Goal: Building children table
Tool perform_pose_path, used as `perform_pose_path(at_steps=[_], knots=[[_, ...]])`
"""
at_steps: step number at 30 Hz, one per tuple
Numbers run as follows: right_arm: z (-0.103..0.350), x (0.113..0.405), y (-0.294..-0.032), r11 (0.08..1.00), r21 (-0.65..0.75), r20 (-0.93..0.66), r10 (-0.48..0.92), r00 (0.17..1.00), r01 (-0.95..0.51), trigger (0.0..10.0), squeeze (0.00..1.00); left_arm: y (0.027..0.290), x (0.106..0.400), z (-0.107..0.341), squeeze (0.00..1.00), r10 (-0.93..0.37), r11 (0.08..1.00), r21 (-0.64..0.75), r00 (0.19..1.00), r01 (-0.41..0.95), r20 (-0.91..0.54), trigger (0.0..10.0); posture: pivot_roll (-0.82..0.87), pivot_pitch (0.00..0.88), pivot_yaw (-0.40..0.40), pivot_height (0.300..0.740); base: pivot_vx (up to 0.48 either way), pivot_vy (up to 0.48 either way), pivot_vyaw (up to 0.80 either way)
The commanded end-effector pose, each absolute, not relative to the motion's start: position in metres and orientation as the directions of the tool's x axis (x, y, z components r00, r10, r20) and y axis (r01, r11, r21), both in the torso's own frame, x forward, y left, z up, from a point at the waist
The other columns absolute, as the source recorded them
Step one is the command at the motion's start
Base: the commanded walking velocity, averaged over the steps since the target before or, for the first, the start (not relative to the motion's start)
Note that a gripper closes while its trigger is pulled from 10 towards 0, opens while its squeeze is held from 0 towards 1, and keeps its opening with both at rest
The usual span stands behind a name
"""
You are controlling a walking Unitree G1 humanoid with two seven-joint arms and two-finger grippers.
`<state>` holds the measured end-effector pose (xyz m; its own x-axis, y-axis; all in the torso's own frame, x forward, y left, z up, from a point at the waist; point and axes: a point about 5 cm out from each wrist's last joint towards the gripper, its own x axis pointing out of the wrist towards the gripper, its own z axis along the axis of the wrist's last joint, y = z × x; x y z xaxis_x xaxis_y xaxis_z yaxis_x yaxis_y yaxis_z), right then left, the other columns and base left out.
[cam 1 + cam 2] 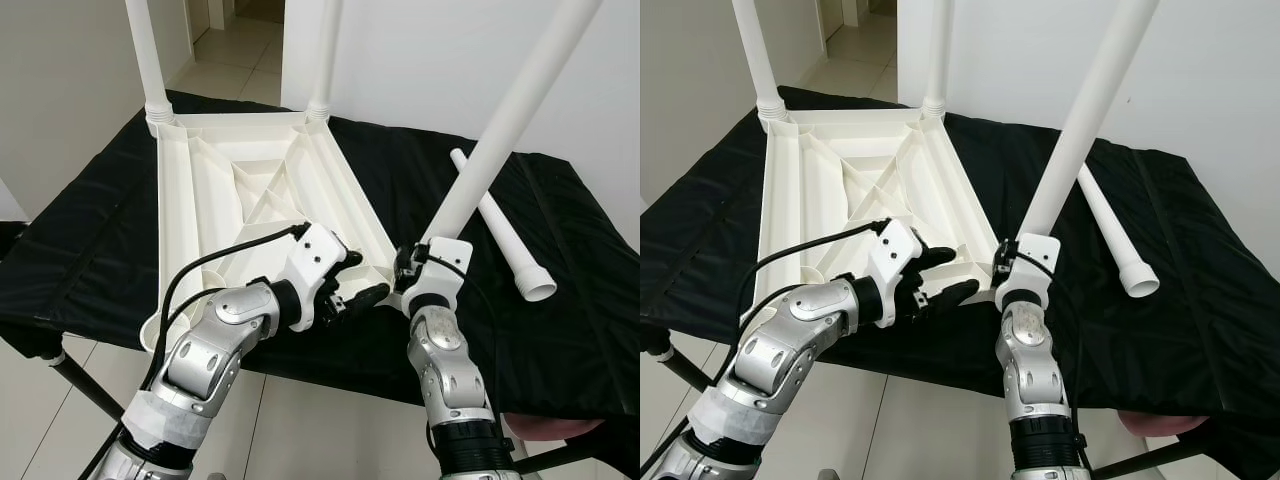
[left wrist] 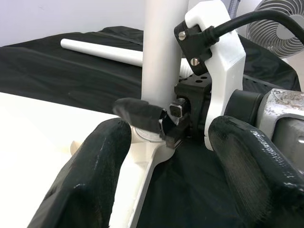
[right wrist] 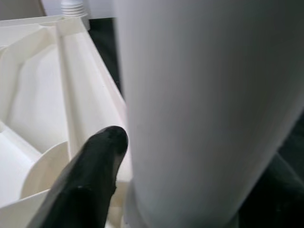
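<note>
A white plastic tabletop (image 1: 176, 200) lies upside down on a black cloth (image 1: 90, 230). Two white legs (image 1: 145, 50) (image 1: 328, 50) stand in its far corners. My right gripper (image 1: 420, 258) is open around the base of a third leg (image 1: 500, 140), which leans to the right over the tabletop's near right corner. In the right wrist view one black finger (image 3: 90, 175) stands beside this leg (image 3: 204, 109). My left gripper (image 1: 362, 277) is open just left of that corner, with its fingers (image 2: 95, 161) pointing toward the leg's base. A fourth leg (image 1: 500, 235) lies loose on the cloth at the right.
The cloth-covered table ends just in front of my arms, with tiled floor (image 1: 290, 420) below. White walls and a doorway (image 1: 235, 40) stand behind it. A fan (image 2: 278, 23) is in the background of the left wrist view.
</note>
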<state>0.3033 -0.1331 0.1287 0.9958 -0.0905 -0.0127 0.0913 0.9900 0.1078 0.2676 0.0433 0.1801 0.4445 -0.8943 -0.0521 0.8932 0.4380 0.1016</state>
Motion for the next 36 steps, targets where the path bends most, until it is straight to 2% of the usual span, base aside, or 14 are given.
perform_pose_path(at_steps=[1,5,6,7,14,16,19,27,36], knots=[[0.131,0.305,-0.131,0.994,0.110,0.014,0.014,1.000,-0.016,10.0,1.00,0.041,0.269,0.180,0.00,-0.898,0.431,0.103,0.438,0.896,-0.050,10.0,-0.04,0.000,-0.064,0.740,0.000,0.000,0.00],[0.135,0.304,-0.133,0.994,0.098,0.034,0.053,0.998,-0.056,10.0,1.00,0.040,0.268,0.180,0.00,-0.898,0.431,0.103,0.438,0.896,-0.048,10.0,-0.04,0.000,-0.065,0.740,0.000,0.000,0.00],[0.136,0.304,-0.136,0.993,0.072,0.044,0.088,0.995,-0.092,10.0,0.75,0.039,0.267,0.180,0.00,-0.898,0.432,0.102,0.438,0.896,-0.046,10.0,-0.04,0.000,-0.068,0.740,0.000,0.000,0.00],[0.139,0.305,-0.140,0.990,0.049,0.055,0.128,0.990,-0.130,10.0,0.00,0.038,0.267,0.179,0.00,-0.898,0.432,0.102,0.439,0.896,-0.046,10.0,-0.04,0.000,-0.071,0.740,0.000,0.000,0.00],[0.143,0.308,-0.148,0.978,0.000,0.073,0.207,0.976,-0.207,10.0,0.00,0.037,0.266,0.177,0.00,-0.897,0.433,0.102,0.439,0.896,-0.048,10.0,-0.04,0.000,-0.073,0.740,0.000,0.000,0.00],[0.145,0.314,-0.158,0.943,-0.054,0.068,0.332,0.941,-0.329,10.0,0.00,0.035,0.264,0.173,0.00,-0.895,0.438,0.089,0.443,0.895,-0.049,10.0,-0.03,0.000,-0.077,0.740,0.000,0.000,0.00],[0.141,0.315,-0.161,0.904,-0.095,0.053,0.423,0.905,-0.417,10.0,0.00,0.032,0.264,0.168,0.00,-0.887,0.457,0.069,0.460,0.887,-0.045,10.0,-0.03,0.000,-0.075,0.740,0.000,0.000,0.00],[0.137,0.319,-0.166,0.875,-0.104,0.027,0.478,0.878,-0.473,10.0,0.00,0.027,0.263,0.163,0.00,-0.883,0.464,0.056,0.467,0.884,-0.045,10.0,-0.03,0.000,-0.075,0.740,0.000,0.000,0.00],[0.119,0.320,-0.179,0.800,-0.085,-0.067,0.590,0.805,-0.594,10.0,0.00,0.029,0.259,0.153,0.00,-0.882,0.463,0.048,0.465,0.885,-0.075,10.0,-0.02,0.000,-0.070,0.740,0.000,0.000,0.00]])
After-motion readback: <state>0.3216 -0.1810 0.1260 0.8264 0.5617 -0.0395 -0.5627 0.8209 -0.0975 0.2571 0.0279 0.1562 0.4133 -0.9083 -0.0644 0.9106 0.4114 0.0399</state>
